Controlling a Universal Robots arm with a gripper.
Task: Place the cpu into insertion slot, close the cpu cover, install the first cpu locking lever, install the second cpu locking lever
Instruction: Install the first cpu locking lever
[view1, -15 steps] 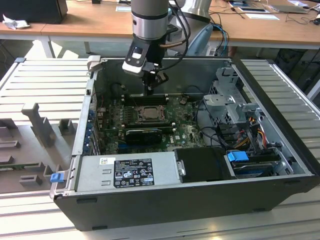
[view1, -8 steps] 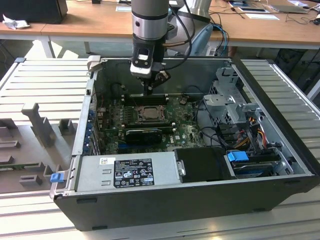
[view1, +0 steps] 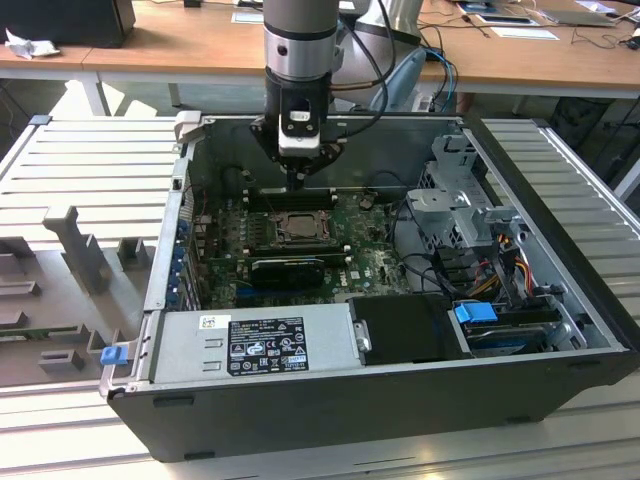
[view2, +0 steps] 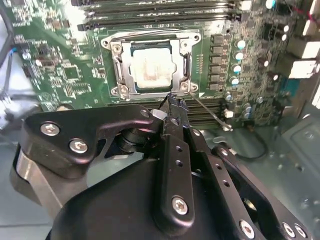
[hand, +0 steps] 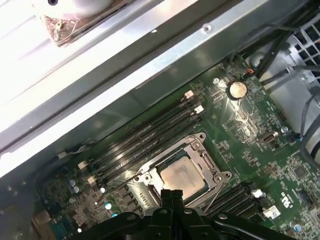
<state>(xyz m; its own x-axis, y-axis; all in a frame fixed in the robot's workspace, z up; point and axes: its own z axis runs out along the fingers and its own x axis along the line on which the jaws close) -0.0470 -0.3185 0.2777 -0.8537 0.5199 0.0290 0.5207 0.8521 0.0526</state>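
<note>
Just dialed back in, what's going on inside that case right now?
The arm's tool hangs over the motherboard in the open case, tips shut together at the edge of the slot. The cpu lies in the slot, and the cover looks folded down around it. One thin lever sticks out from the slot's corner beside the tips, apparently unlatched; I cannot tell whether they touch it.

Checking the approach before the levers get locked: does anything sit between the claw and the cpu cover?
Nothing visible does. In the second wrist view the claw sits shut right at the edge of the cpu cover, which frames the cpu, beside a thin metal lever sticking out from the socket corner.
</note>
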